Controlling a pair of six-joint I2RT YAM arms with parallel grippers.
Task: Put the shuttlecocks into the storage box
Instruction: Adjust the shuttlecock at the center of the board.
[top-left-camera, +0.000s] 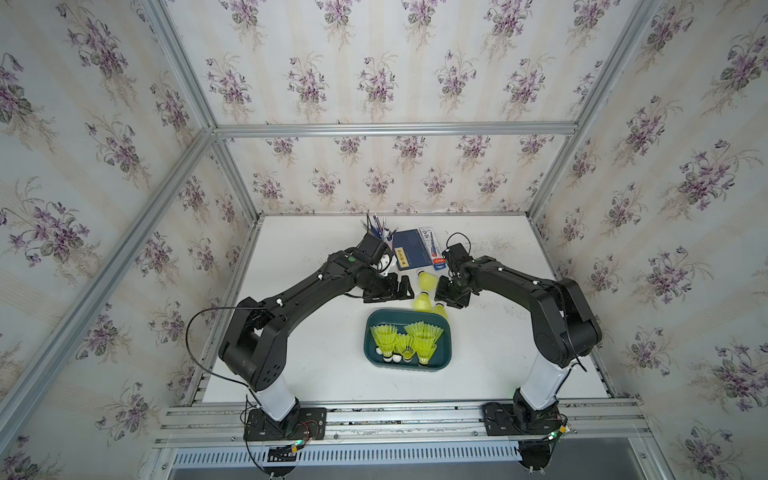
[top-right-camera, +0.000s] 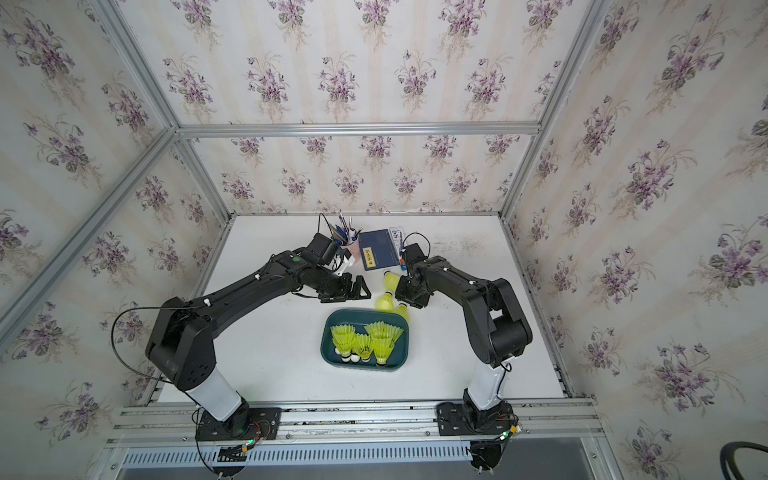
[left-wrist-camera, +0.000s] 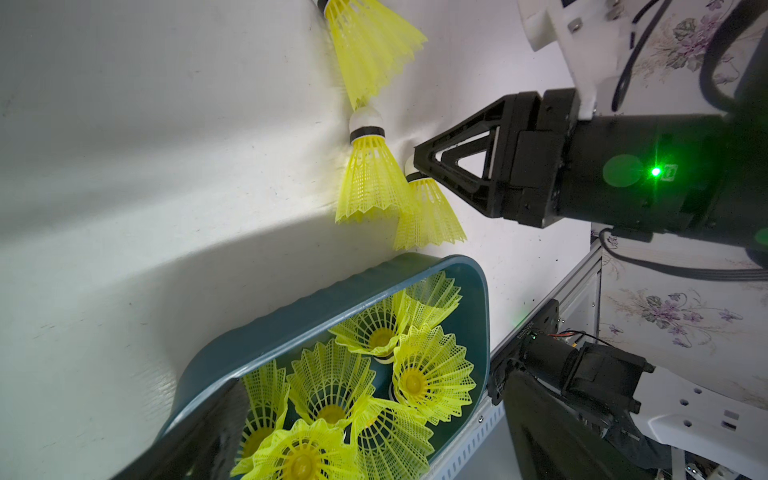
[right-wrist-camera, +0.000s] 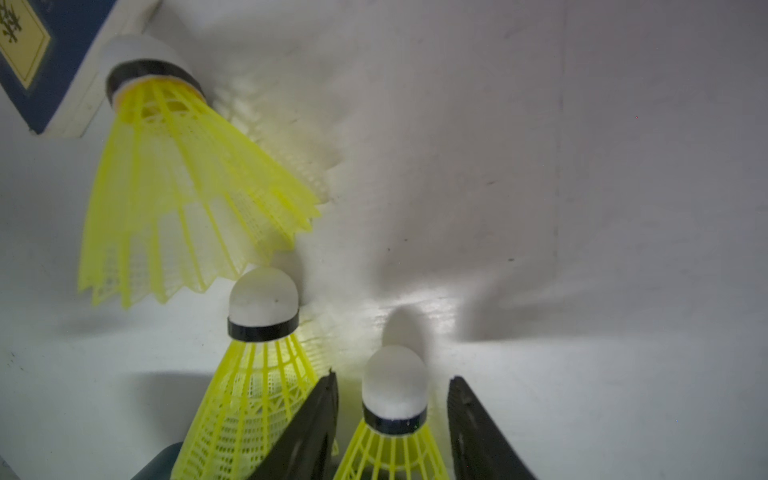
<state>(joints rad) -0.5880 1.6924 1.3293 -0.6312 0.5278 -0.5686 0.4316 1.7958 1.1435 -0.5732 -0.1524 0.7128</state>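
The work surface is a smooth, lightly scuffed white tabletop (top-left-camera: 316, 374). It is enclosed on three sides by walls (top-left-camera: 374, 83) papered in cream stripes with purple flower sprigs. The walls are edged by a frame (top-left-camera: 395, 129) of silver aluminium profile.

The storage box (top-left-camera: 368, 345) is a shallow dark teal plastic tray with rounded corners and a low rim. It lies at mid-width of the tabletop, toward the near edge. Several shuttlecocks (top-left-camera: 405, 343) lie inside it with their tips toward its near rim. They are neon yellow-green, with lattice plastic cone skirts, white rounded tips and a dark band.

Three more lie on their sides just beyond the box's far rim, tips toward the far edge: a far shuttlecock (top-left-camera: 424, 281), a middle shuttlecock (top-left-camera: 422, 302) and a near shuttlecock (top-left-camera: 440, 311).

The right gripper (right-wrist-camera: 394, 378) has its black fingers apart. They straddle the near shuttlecock's white tip with a gap on each side.

The left gripper (top-left-camera: 408, 289) is empty, with its jaws spread wide, just beside the loose three.

A dark blue rectangular book (top-left-camera: 409, 249) and a pink pen cup (top-right-camera: 348, 249) stand near the far edge.
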